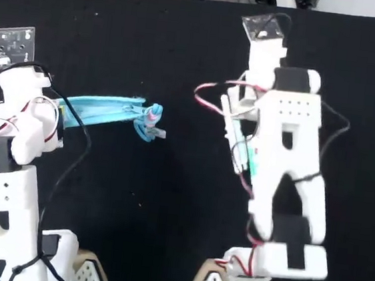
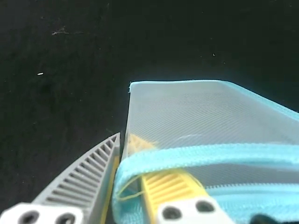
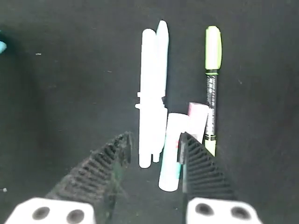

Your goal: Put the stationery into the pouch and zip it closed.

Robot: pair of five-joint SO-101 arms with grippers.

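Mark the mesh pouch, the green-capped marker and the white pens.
mesh pouch (image 2: 210, 121), left wrist view, on its mesh side wall.
green-capped marker (image 3: 213, 44), right wrist view, on its green cap.
white pens (image 3: 149, 88), right wrist view, on one pen's barrel.

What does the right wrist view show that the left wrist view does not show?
Right wrist view: the right gripper, open, above white pens, a green-capped pen and a short teal-ended stick. Left wrist view: the left gripper shut on the edge of the mesh pouch, yellow finger inside, grey finger outside. Both: the black table; a blue sliver at the right wrist view's edge may be the pouch.
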